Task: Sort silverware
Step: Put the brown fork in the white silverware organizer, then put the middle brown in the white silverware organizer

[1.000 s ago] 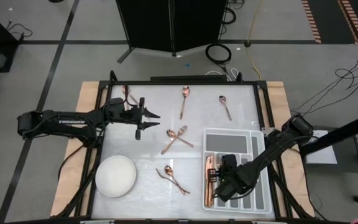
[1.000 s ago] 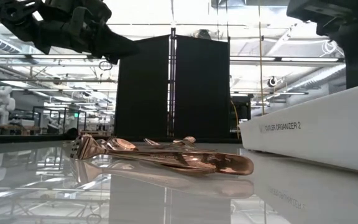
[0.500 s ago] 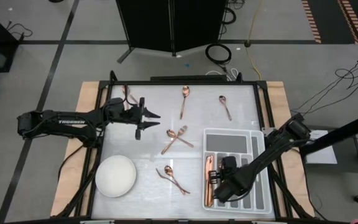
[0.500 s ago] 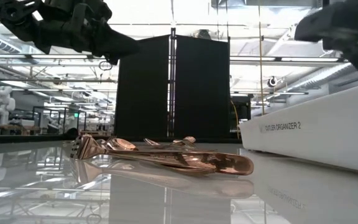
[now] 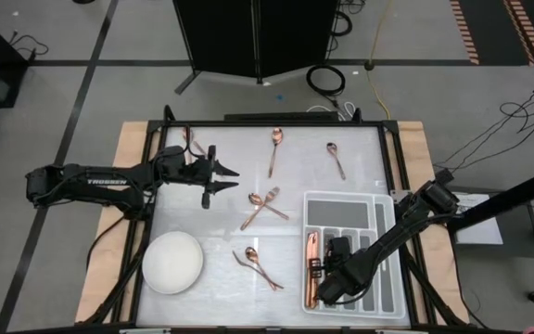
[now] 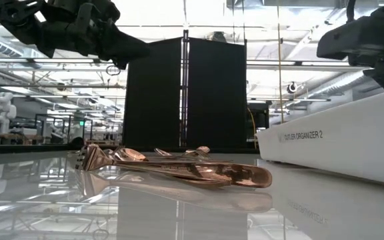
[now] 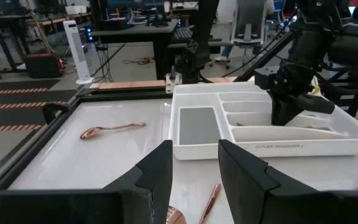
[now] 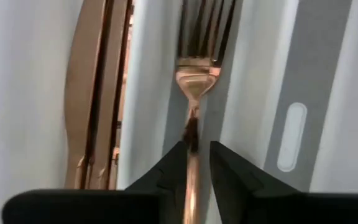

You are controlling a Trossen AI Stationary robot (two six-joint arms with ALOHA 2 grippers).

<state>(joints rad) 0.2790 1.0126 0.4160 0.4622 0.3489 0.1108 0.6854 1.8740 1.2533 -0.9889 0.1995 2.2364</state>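
Two knives (image 8: 98, 93) in tray (image 5: 346, 208), right gripper (image 8: 196, 158) releasing fork (image 8: 197, 74)

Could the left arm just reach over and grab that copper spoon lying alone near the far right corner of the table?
Probably yes: the left end effector hovers open above the table, and the slim copper spoon lies alone on bare white tabletop, nothing between.

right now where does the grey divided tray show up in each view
High view: the grey divided tray sits at the table's lower right, under the right gripper.
Low view: its white side wall fills the right edge.
Left wrist view: tray right of centre, the right arm over it.
Right wrist view: only its compartments, a fork between the fingers.
Shared landmark: the "CUTLERY ORGANIZER 2" label on the wall, in the low and left wrist views.
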